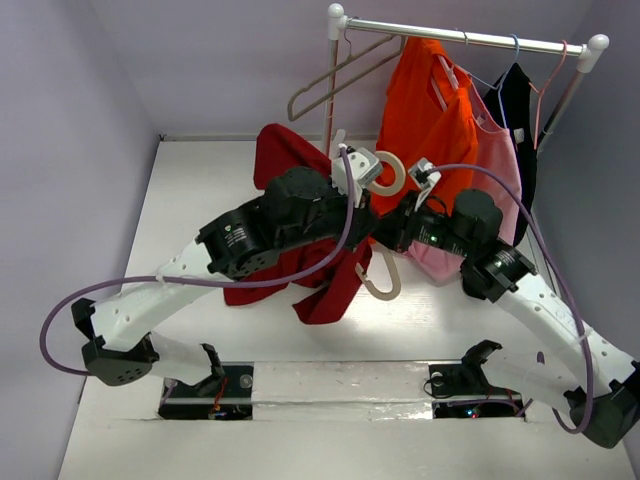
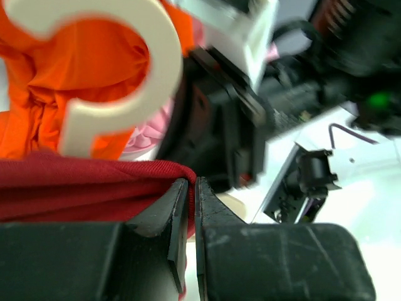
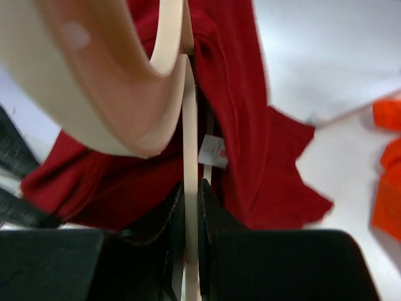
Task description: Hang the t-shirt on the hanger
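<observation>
Your left gripper (image 2: 191, 185) has its fingers pressed almost together, and the hem of the t-shirt (image 2: 75, 182) is pinched between their tips. From above, you see this gripper (image 1: 352, 172) raised over the middle of the counter (image 1: 190, 190), just beside the hook of the hanger (image 1: 390, 175). In the left wrist view that hook (image 2: 156, 69) curves right above the fingers, blurred.

Your right gripper (image 3: 191, 188) is clamped on a thin cream bar of the hanger (image 3: 190, 125), which runs upright between its fingers. From above it (image 1: 395, 232) sits close to the left one, under the hook.

The t-shirt (image 1: 330, 285) hangs off the counter between the two arms. One bunch rises behind the left arm, and the rest drapes down in front of it. In the right wrist view the cloth (image 3: 238, 125) hangs behind the hanger bar, with a small white label showing.

Behind the arms, an orange shirt (image 1: 425, 110) and a pink garment (image 1: 495, 150) hang from a rail (image 1: 460, 37).
</observation>
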{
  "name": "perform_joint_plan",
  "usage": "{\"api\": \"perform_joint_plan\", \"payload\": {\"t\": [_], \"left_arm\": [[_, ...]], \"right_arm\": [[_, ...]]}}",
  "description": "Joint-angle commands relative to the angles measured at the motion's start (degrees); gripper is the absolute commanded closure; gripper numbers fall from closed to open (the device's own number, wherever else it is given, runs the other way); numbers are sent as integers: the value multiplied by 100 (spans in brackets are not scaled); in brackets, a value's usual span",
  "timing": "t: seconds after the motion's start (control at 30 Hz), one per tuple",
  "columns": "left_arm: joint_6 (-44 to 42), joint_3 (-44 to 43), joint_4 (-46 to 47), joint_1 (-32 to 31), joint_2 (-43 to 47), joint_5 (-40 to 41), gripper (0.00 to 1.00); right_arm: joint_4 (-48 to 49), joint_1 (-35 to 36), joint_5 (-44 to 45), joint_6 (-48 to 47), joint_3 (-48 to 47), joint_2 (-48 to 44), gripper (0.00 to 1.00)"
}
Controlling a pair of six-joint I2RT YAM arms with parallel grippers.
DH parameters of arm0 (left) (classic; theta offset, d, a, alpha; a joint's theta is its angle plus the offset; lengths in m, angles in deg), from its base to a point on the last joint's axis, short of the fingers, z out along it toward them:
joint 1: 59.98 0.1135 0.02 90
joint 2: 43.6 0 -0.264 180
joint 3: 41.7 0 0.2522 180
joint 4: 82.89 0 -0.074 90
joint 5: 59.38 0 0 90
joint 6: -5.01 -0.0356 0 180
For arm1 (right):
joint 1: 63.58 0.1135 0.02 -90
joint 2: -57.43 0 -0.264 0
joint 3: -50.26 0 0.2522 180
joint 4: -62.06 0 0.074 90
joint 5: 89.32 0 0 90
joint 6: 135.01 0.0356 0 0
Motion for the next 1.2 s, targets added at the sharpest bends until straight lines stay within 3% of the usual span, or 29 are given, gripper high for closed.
{"api": "perform_joint_plan", "payload": {"t": [0.0, 0.03, 0.07, 0.1, 0.13, 0.17, 0.23, 0.3, 0.5, 0.7, 0.83, 0.87, 1.17], "left_arm": [[41, 305, 599, -72, 539, -388, 100], [41, 368, 600, -72, 541, -386, 100], [172, 412, 600, -72, 636, 110, 100], [234, 447, 600, -72, 698, 385, 95], [278, 526, 696, -72, 768, 579, 87], [314, 562, 766, -72, 900, 885, 65], [402, 658, 1090, -72, 1015, 1212, 37], [446, 720, 1346, -72, 1182, 1774, 29], [1033, 1325, 2453, 323, 1489, 2619, 29], [2291, 2968, 3533, 1720, 1990, 2427, 31], [2476, 3682, 4439, 2485, 2140, 1699, 30], [2389, 3543, 4606, 2555, 1905, 1010, 30], [2362, 3788, 5574, 2556, 1692, 309, 31]], "right_arm": [[1990, 61, 687, 360, 83, -27, 100], [2132, 61, 821, 422, 153, -88, 100], [2272, 61, 979, 475, 250, -193, 100], [2352, 61, 1154, 536, 347, -446, 100], [2414, 61, 1469, 563, 522, -588, 100], [2415, 61, 1620, 572, 593, -720, 100], [2388, 61, 1866, 572, 768, -1027, 100], [2248, 61, 1859, 537, 796, -1108, 100], [2168, 61, 1824, 651, 1165, -1354, 100], [2151, 61, 1745, 686, 1244, -1564, 100], [2274, 61, 1684, 748, 1428, -1644, 100], [2283, 61, 1649, 765, 1472, -1644, 100], [2370, 61, 1437, 880, 1631, -1653, 100]]}}
